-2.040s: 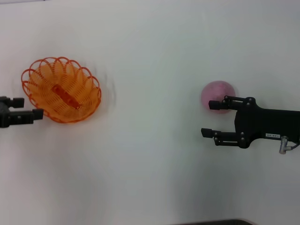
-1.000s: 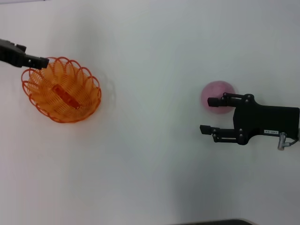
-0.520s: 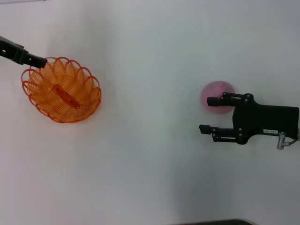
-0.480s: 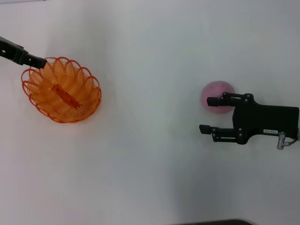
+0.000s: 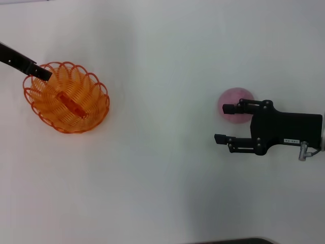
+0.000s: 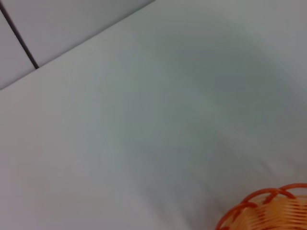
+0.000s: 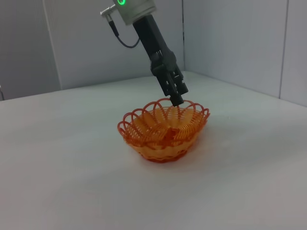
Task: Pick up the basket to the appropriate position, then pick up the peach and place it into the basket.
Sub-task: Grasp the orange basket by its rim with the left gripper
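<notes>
Where the head camera looked down on the white table [image 5: 162, 168], the basket [image 5: 66, 97] sat on the robot's left side, with the left gripper [image 5: 41, 72] reaching in from the edge so that its tip lay on the far-left part of the scalloped rim; whether it was clenched on the wire could not be told from there. On the right side the peach [image 5: 234, 104] rested on the table, well apart from the basket. The right gripper [image 5: 227, 123] was released, its far finger overlapping the peach and its near finger apart from it.

From the left wrist camera, only a bit of the basket's rim [image 6: 268, 208] showed against the table.

From the right wrist camera, the left gripper [image 7: 176, 99] came down steeply onto the basket's [image 7: 163, 130] far rim, its tip at the wire loops; its grasp could not be told.
</notes>
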`<state>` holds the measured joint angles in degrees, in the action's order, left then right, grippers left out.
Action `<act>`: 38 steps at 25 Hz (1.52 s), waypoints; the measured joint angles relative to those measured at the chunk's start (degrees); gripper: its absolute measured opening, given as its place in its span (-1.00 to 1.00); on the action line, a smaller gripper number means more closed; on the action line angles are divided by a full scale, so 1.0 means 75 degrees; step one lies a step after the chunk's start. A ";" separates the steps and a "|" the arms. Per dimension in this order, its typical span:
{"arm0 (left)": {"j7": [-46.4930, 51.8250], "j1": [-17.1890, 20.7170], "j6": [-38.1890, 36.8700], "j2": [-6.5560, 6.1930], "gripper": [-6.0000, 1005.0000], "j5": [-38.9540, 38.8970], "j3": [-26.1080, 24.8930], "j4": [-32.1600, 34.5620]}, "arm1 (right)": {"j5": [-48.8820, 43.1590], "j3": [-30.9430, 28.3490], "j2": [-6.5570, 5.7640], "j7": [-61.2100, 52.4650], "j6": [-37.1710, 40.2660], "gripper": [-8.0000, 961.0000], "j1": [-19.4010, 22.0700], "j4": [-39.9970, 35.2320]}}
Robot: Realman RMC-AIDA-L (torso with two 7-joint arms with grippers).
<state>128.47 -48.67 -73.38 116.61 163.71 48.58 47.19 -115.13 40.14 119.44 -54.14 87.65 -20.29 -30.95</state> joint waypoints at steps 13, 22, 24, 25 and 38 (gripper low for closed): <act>0.0213 -0.0108 0.0432 -0.0017 0.54 0.0004 0.0508 -0.0454 | -0.0005 0.0004 0.0000 0.0012 -0.0022 0.63 -0.0013 0.0048; 0.0234 -0.0129 0.0812 -0.0009 0.52 0.0004 0.0779 -0.0890 | -0.0013 0.0060 0.0000 0.0000 -0.0066 0.63 -0.0013 0.0056; 0.0235 -0.0131 0.0816 -0.0009 0.51 0.0003 0.0814 -0.0903 | -0.0012 0.0062 0.0005 0.0000 -0.0071 0.63 -0.0014 0.0060; 0.0236 -0.0131 0.0816 -0.0009 0.51 0.0003 0.0830 -0.0910 | -0.0013 0.0062 0.0006 0.0000 -0.0072 0.63 -0.0014 0.0060; 0.0237 -0.0132 0.0807 -0.0001 0.48 0.0003 0.0924 -0.0888 | -0.0012 0.0063 0.0012 0.0000 -0.0101 0.63 -0.0014 0.0060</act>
<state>130.26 -49.66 -67.32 116.60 163.74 55.51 40.53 -115.23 40.61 119.53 -54.14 86.89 -20.39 -30.50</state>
